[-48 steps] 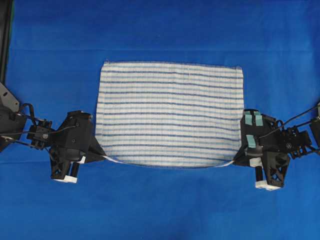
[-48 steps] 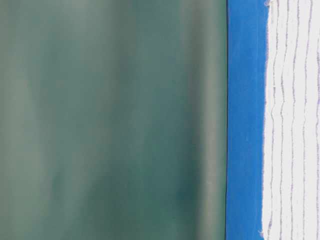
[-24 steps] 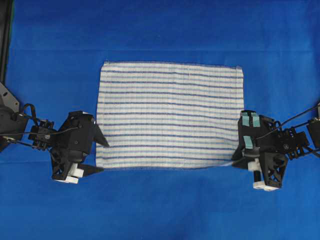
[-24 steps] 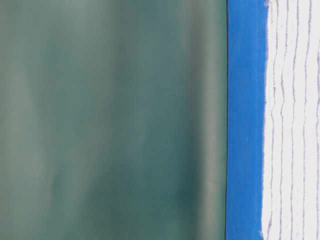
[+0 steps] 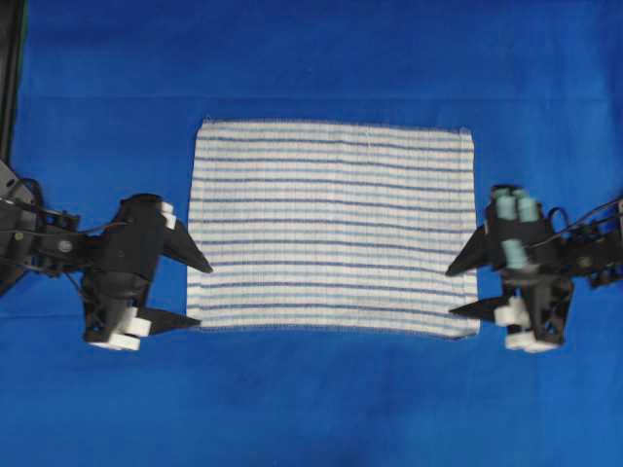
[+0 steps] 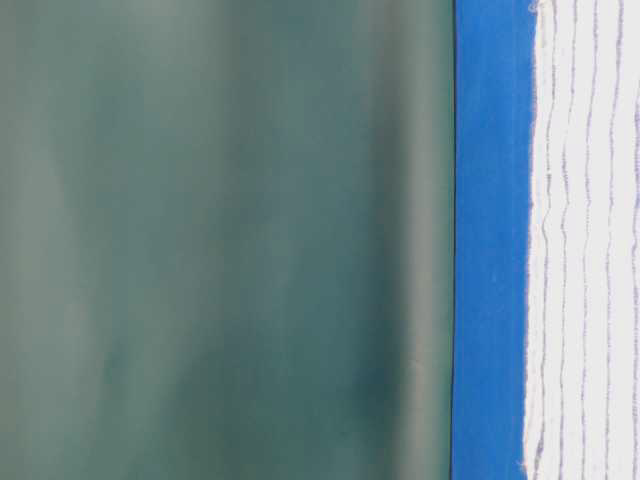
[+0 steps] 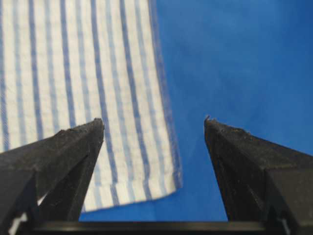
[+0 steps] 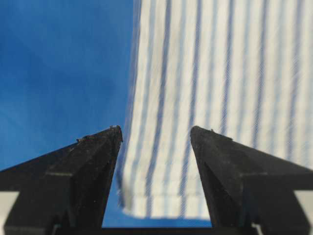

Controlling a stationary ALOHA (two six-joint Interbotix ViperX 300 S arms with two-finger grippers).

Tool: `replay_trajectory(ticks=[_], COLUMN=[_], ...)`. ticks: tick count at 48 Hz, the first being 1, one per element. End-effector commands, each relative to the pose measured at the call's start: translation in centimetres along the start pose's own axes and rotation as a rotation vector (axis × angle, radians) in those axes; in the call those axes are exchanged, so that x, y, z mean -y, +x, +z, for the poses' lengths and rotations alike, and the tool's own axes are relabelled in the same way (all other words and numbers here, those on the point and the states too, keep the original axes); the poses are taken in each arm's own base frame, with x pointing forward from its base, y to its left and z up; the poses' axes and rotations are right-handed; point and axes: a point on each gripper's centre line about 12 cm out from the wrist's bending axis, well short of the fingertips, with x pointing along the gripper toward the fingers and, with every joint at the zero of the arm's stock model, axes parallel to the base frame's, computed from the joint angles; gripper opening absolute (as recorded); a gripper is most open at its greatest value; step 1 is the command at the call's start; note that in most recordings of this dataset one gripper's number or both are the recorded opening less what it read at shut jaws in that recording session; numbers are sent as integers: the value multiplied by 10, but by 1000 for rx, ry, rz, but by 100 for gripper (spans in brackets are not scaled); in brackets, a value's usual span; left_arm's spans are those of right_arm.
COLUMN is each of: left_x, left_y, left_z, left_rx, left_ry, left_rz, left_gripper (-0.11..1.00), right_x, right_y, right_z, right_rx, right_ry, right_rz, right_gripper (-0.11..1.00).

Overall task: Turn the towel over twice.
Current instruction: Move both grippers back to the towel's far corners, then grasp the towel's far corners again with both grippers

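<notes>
Both end effectors, left (image 5: 193, 292) and right (image 5: 458, 289), stand apart; we see the towel (image 5: 331, 224) lying flat between them, its near corners just inboard.

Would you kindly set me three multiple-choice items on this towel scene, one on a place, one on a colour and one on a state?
1. Where are the two grippers?
A. at the towel's two near corners
B. both at its far edge
C. both over its middle

2. What colour is the table covering?
A. green
B. blue
C. white

3. How does the towel lie?
A. folded in half
B. bunched up
C. spread flat

Answers:
1 A: the left gripper and right gripper flank the near corners, jaws open.
2 B: the table covering is plain blue.
3 C: the towel shows as a full flat rectangle in the overhead view.
</notes>
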Motion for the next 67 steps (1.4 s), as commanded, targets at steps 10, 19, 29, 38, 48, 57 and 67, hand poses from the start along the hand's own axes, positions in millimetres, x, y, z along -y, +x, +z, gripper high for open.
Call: replay_trajectory(ticks=[10, 19, 29, 38, 48, 57, 67], left_x=[-10, -22, -27, -40, -72, -105, -137], left_y=[-47, -71, -78, -73, -57, -40, -19], left_z=[41, 43, 43, 40, 22, -3, -30], left_rx=[212, 288, 308, 298, 284, 246, 156], left_ry=[-18, -21, 5, 16, 27, 9, -46], left_rz=[25, 67, 96, 146, 262, 365, 446], left_gripper=[76, 76, 76, 76, 76, 76, 76], right_x=[19, 28, 32, 43, 78, 120, 154], right_y=[-56, -80, -79, -70, -51, -31, -7], right_z=[34, 41, 41, 39, 30, 13, -7], right_rx=[236, 328, 323, 292, 208, 103, 10], right_ry=[-69, -91, -86, -64, 11, 97, 143], right_rz=[-48, -82, -99, -134, -243, -352, -414], right_gripper=[62, 62, 62, 62, 62, 62, 62])
